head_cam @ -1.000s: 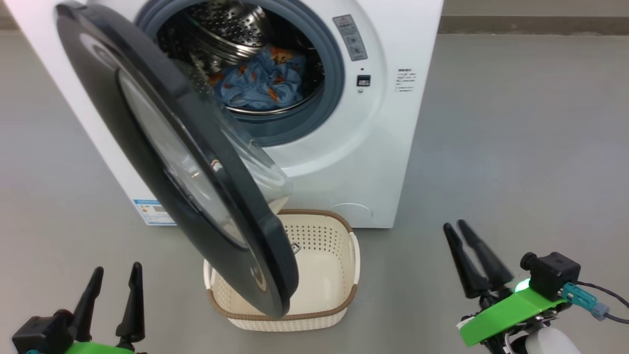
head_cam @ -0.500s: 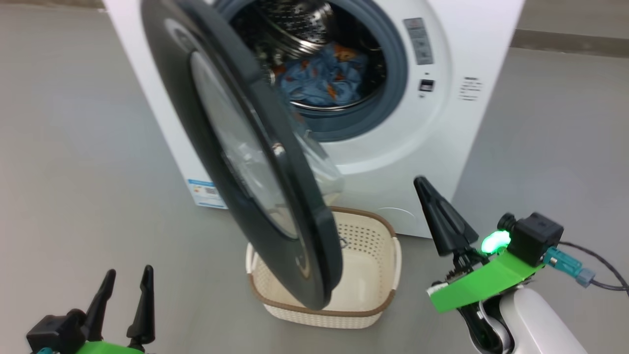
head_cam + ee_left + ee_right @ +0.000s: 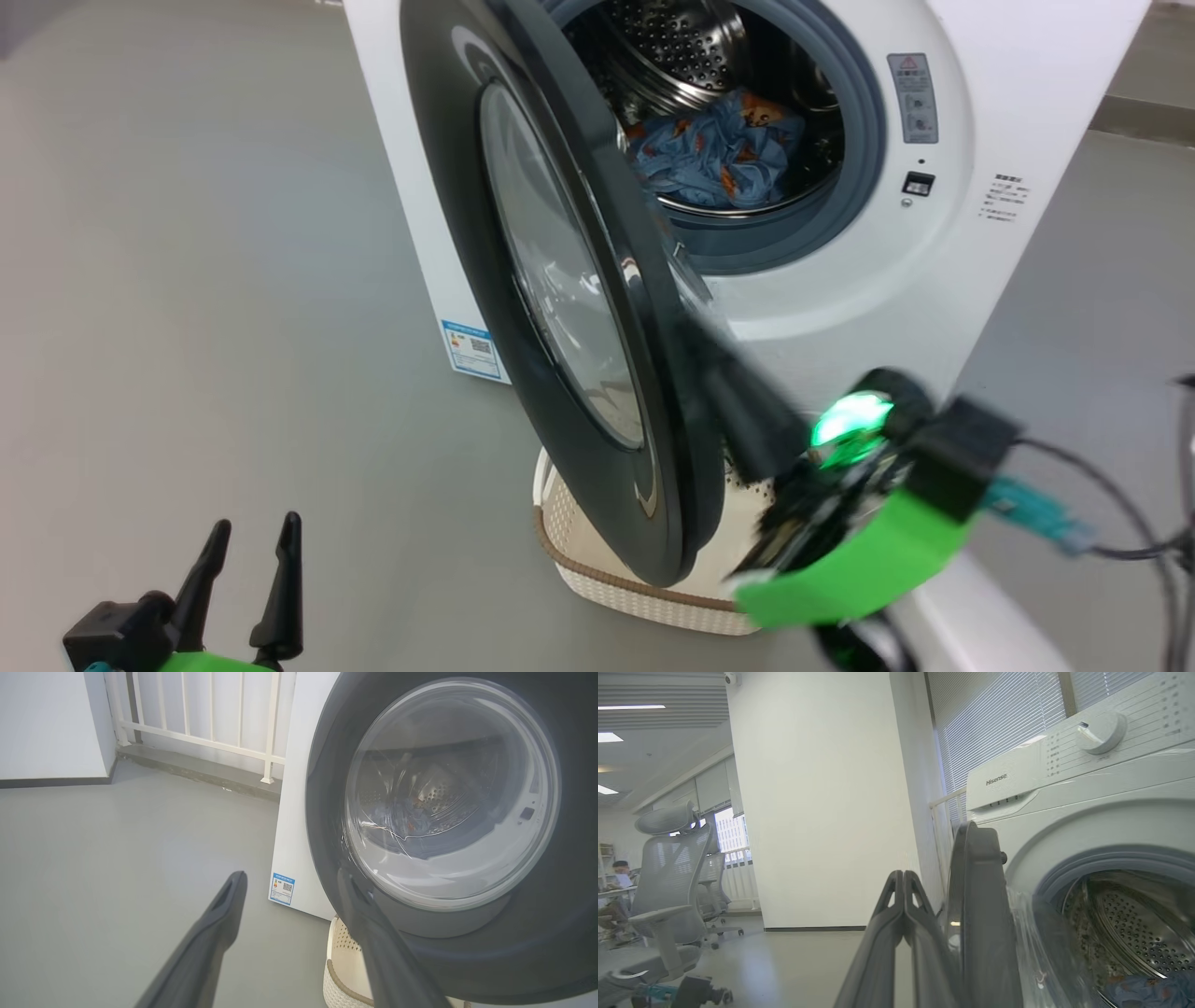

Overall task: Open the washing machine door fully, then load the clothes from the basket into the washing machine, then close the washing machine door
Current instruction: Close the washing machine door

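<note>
Facing the washer (image 3: 934,280) on a grey floor (image 3: 187,280), with the door (image 3: 523,308) hinged at the left and swung out roughly halfway, glass bowl turned toward the drum (image 3: 691,47). Low in the drum: the clothes (image 3: 719,159), a blue heap with orange prints. On the floor just before the washer, under the door's lower rim: the basket (image 3: 635,588), partly hidden by the door and the right arm. At the lower left of the head view, well apart from the door: the left gripper (image 3: 257,523), fingers spread wide, holding nothing, and in its wrist view pointing toward the door's outer face and the blue sticker (image 3: 282,889). Blurred in the head view, raised above the basket at the door's free edge: the right gripper (image 3: 695,327), fingers pressed tight together with nothing between them. In the right wrist view, lying just left of the edge-on rim; contact with the door impossible to tell.
</note>
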`<state>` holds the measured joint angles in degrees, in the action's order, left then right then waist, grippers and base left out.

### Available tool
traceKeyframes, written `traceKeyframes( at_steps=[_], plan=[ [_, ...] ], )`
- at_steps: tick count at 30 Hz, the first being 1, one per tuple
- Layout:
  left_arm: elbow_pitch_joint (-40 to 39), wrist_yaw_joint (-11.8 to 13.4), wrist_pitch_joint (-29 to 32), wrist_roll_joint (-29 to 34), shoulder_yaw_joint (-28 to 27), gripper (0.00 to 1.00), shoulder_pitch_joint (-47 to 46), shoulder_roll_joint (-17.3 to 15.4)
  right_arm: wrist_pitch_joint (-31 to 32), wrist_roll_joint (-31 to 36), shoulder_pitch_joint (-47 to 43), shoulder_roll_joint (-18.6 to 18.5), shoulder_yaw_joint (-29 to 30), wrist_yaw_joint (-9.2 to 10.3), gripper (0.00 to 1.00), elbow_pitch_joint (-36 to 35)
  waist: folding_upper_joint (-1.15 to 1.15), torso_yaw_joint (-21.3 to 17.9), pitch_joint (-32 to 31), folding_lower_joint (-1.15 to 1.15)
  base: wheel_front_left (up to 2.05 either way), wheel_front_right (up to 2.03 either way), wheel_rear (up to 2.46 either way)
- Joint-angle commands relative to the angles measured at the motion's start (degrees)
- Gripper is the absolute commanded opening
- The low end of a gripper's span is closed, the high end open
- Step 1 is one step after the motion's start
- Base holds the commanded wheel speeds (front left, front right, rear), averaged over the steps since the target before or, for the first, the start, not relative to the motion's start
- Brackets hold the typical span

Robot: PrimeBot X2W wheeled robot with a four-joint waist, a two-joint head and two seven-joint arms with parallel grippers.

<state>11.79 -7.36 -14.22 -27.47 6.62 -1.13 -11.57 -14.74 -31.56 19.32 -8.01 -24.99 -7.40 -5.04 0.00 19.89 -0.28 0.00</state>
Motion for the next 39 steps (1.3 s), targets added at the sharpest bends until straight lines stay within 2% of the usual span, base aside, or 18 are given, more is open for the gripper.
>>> traceKeyframes(
  at_steps=[1, 4, 9, 22, 30, 39],
  plan=[
    [-0.9, -0.1, -0.8, -0.6, -2.0, 1.0, -2.7, -1.1, -0.3, -0.5, 2.4, -0.5, -6.8, -0.09, 0.0, -1.0, 0.0, 0.6, 0.0, 0.0, 0.0, 0.0, 0.0],
    [-0.8, -0.1, -0.8, -0.6, -1.9, 1.0, -2.7, -1.0, -0.3, 0.0, 3.2, -2.1, -11.9, -0.09, 0.0, 2.1, 0.0, 0.9, -0.1, 0.0, 0.0, 0.0, 0.0],
    [-0.8, -0.1, -0.8, -0.6, -1.9, 1.0, -2.5, -0.9, -0.3, -0.4, 2.9, -3.4, -17.2, -0.09, 0.0, 8.8, 0.0, 1.3, -0.5, 0.0, 0.0, 0.0, 0.0],
    [-0.9, -0.1, -0.8, -1.0, -1.6, 1.0, -3.4, -1.2, -0.3, -5.5, 5.1, -3.6, -21.0, -0.09, 0.0, 23.5, 0.0, 0.7, 0.8, 0.0, 0.0, 0.0, 0.0],
    [-1.0, -0.1, -0.8, -1.5, -1.3, 1.0, -3.9, -1.5, -0.3, -5.5, 6.6, -3.9, -18.5, -0.09, 0.0, 27.2, 0.0, 0.8, 2.1, 0.0, 0.0, 0.0, 0.0],
    [-1.8, -0.1, -0.8, -2.5, -1.5, 1.0, -5.2, -1.8, -0.3, -3.5, 7.5, -6.0, -9.6, -0.09, 0.0, 28.8, 0.0, 1.1, 6.6, 0.0, 0.0, 0.0, 0.0]
  ],
)
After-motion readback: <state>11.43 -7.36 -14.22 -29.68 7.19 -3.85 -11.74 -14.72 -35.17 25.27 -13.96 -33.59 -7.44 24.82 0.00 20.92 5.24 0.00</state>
